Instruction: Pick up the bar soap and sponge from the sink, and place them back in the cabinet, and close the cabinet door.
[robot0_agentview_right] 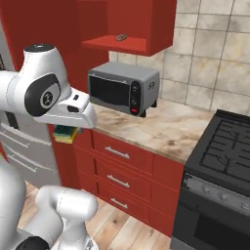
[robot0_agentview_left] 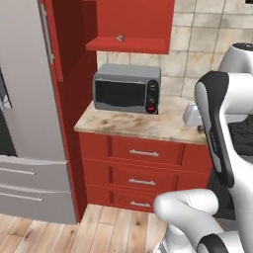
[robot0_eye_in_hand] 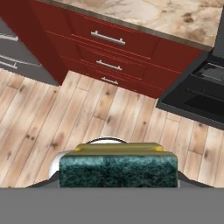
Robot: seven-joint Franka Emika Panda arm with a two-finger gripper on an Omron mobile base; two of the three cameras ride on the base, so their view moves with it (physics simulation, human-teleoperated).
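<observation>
Fingers of the white arm's gripper (robot0_eye_in_hand: 118,173) clamp the green-and-yellow square sponge (robot0_eye_in_hand: 118,168), in front of the grey toaster oven (robot0_agentview_right: 122,88); small pinkish-brown bar soap (robot0_agentview_right: 120,37) lies on the red cabinet (robot0_agentview_right: 146,24) shelf above it.

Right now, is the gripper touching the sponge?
Touching. In the hand view the sponge sits clamped in the gripper; the right base view shows it under the hand.
</observation>
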